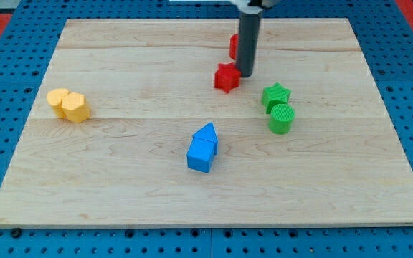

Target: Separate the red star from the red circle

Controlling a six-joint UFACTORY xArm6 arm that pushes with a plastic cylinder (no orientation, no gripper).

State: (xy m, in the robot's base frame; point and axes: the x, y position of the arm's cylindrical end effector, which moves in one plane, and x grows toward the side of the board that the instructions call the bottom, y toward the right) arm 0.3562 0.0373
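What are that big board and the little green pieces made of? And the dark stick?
The board looks like pale wood: glued planks with visible grain, matte. The green star and the green cylinder look like plastic, perhaps 3D-printed, judging by fine ridges and flat, even colour. The rod, my tip beside the red star, is dark with a slight sheen; metal or plastic, I cannot tell.

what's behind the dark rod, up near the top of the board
A red block pokes out on the rod's left side, mostly covered, so its shape can't be made out. My tip sits beside the red star.
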